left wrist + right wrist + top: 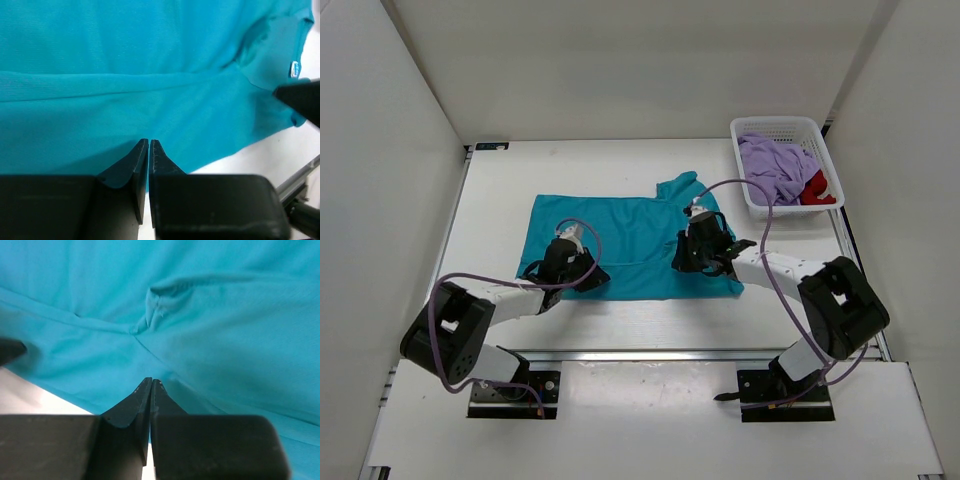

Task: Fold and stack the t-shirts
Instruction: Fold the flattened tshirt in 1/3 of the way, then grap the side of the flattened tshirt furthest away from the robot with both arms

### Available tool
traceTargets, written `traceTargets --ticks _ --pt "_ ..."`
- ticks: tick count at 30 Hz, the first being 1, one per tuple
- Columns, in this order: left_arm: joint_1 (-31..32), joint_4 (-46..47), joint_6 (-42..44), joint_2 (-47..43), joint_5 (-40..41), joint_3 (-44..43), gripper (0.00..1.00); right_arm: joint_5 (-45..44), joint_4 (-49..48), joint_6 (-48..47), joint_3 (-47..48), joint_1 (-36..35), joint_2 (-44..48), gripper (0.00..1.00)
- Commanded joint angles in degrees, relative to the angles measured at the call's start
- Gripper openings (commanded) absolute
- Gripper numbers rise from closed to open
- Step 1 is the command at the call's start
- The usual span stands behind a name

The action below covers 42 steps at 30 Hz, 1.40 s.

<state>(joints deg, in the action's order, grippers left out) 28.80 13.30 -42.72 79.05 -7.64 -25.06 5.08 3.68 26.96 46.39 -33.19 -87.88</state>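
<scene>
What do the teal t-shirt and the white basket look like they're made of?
The teal t-shirt looks like soft, matte knit cloth: the wrist views show a fine weave, limp creases and a stitched seam. The basket is a rigid white lattice, probably moulded plastic, smooth with even openings.
</scene>
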Motion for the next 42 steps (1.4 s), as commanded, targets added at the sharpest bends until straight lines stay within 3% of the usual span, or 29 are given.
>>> traceTargets --ticks 1,3,6,9,14,17,21,23,25,30,35,42 --pt "-4.26 0.58 -1.83 1.81 -5.35 2.01 0.16 2.30 -2.89 1.16 -1.83 -1.08 -1.51 0.00" --pt "-8.74 3.65 -4.03 0.24 -6.85 5.87 0.16 2.73 -2.28 0.90 -3.05 -1.09 -2.91 0.00" --pt "-11.39 0.26 -2.73 -4.68 -4.68 10.11 0.17 3.62 -0.71 0.29 -4.55 -1.00 -3.00 0.00" --pt "-9.91 -5.55 -2.11 -10.48 -0.45 12.66 0.17 4.32 2.80 -0.94 -4.73 -1.96 -2.74 0.00" --pt "-11.13 -11.97 -3.86 -28.20 0.69 20.74 0.20 5.90 6.60 -1.47 -7.18 -4.07 -0.55 0.00" --pt "-12.10 -15.39 -2.81 -31.15 0.61 16.30 0.26 7.31 7.30 -1.56 -3.78 -3.55 0.42 0.00" --pt "-10.43 -16.73 1.49 -23.35 2.27 1.89 0.31 7.48 8.44 -2.61 6.22 -2.59 0.86 0.14" --pt "-11.57 -14.29 0.54 -20.18 1.58 -2.16 0.32 9.33 6.52 -2.27 8.87 -0.22 0.52 0.24" --pt "-15.24 -10.33 -1.48 -16.39 0.44 -5.42 0.32 10.38 5.37 -1.73 11.78 1.10 -0.97 0.28" --pt "-22.72 -10.04 -0.88 2.03 0.86 -19.99 0.31 11.35 4.14 -2.08 15.58 1.21 -3.97 0.24" --pt "-31.77 -18.46 4.74 17.35 4.64 -35.45 0.33 12.40 -0.60 -1.12 8.46 0.58 -0.90 0.23" --pt "-36.35 -29.37 13.71 32.74 10.70 -55.78 0.41 14.16 -6.23 -0.33 -1.21 1.55 4.81 0.23"
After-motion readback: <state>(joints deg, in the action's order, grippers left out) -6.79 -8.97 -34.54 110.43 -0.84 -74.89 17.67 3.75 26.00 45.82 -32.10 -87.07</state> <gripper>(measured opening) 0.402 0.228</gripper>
